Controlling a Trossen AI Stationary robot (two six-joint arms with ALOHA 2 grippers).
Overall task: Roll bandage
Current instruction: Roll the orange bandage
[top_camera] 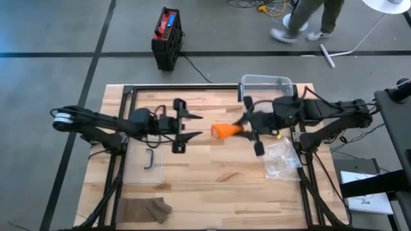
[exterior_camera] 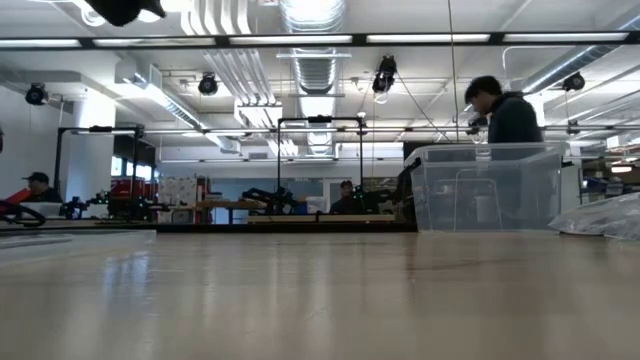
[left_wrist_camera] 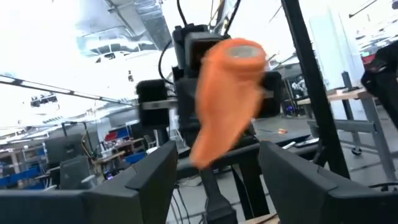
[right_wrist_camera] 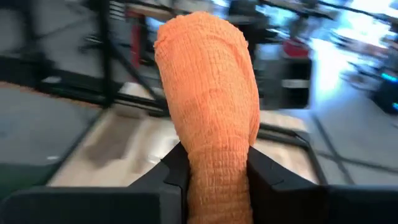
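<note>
The orange bandage (right_wrist_camera: 210,112) looks largely wound into a fat roll, pinched at one end between the fingers of the right gripper (top_camera: 252,126) above mid-table. The left gripper (top_camera: 181,126) faces it just beside, jaws apart and holding nothing (the free end isn't visible). Tidying probably remains.

We see orange bandage (right_wrist_camera: 208,99) filling centre of right wrist view, crinkled gauze weave, rolled end rounded and fat, narrowing toward fingers. Right gripper (right_wrist_camera: 211,177) closed on narrow end, dark fingers (right_wrist_camera: 171,177) pressing both sides. Behind bandage we make out pale wooden table (right_wrist_camera: 118,146) with dark frame rail (right_wrist_camera: 112,56). Background beyond table blurred, we cannot tell details.
</note>
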